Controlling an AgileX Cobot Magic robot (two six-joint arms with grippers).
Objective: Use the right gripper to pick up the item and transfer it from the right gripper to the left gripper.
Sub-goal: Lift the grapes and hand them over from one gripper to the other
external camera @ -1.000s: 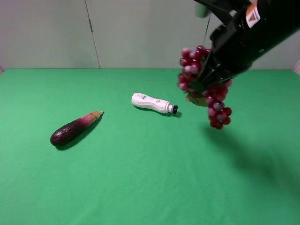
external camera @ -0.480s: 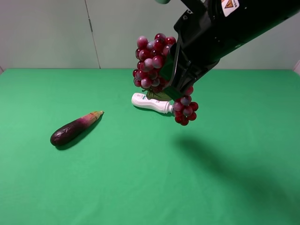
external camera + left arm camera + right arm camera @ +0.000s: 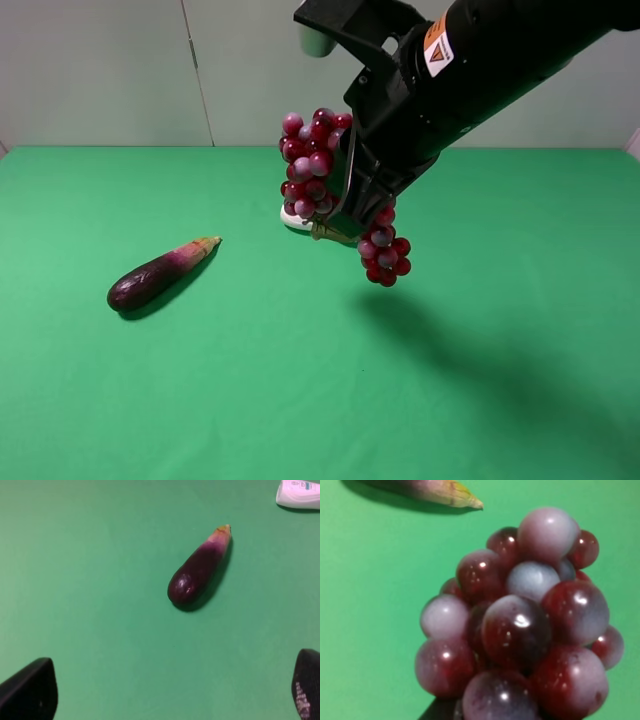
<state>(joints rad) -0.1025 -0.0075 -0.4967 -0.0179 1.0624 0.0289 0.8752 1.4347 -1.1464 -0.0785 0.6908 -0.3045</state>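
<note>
My right hand (image 3: pixel 352 200) is clamped across the middle of the bunch of grapes (image 3: pixel 308 165). The bunch is up in the air, clear of the worktop (image 3: pixel 250 390). One cluster bulges out above the jaws on the left-arm side, and a smaller tail of berries dangles below them. On the right wrist camera the dark red and pale purple berries (image 3: pixel 520 625) fill the middle and lower right of the picture, so I see almost nothing of the jaws there.

My left hand (image 3: pixel 167 700) is apart, with one fingertip at each lower corner of its own camera picture and only green worktop between them.

From the high camera, the white bottle (image 3: pixel 293 218) lies behind the hanging bunch, and only its blunt end peeks out beside the berries. The eggplant (image 3: pixel 160 273) lies well off to the left, on its side with its paler stem end pointing toward the bottle. The left wrist camera shows the same eggplant (image 3: pixel 200 567), with the end of the bottle (image 3: pixel 300 494) at the picture's corner. The eggplant's tip (image 3: pixel 427 491) also shows past the berries on the right wrist camera.
</note>
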